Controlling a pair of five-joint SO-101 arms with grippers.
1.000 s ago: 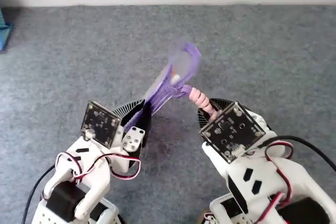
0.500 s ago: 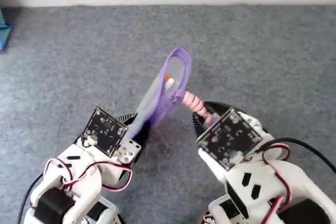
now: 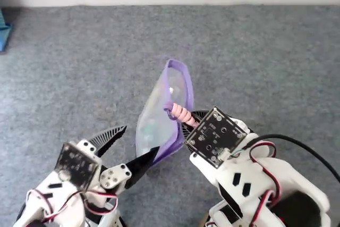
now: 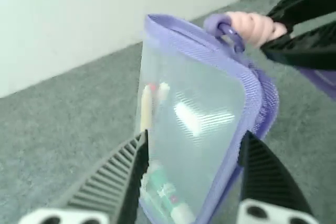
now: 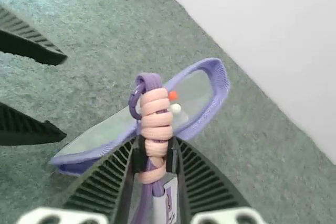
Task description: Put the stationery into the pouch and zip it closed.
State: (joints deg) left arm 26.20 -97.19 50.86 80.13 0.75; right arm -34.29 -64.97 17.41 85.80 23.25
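High view, lower left: the left claw is seen spread wide, with the lower corner of the pouch lying between its jaws; whether the corner is touched cannot be told. At lower right the right claw is pressed together on the pink zip pull, by which the pouch is held raised at the frame's centre, above the grey carpet. Stationery is seen inside through the clear wall. Zipping is judged to be the step in hand. To be done well, the lower corner should first be pinched firmly by the left claw so the fabric is drawn taut; the pull should then be drawn straight along the zip line, lest the pouch be twisted
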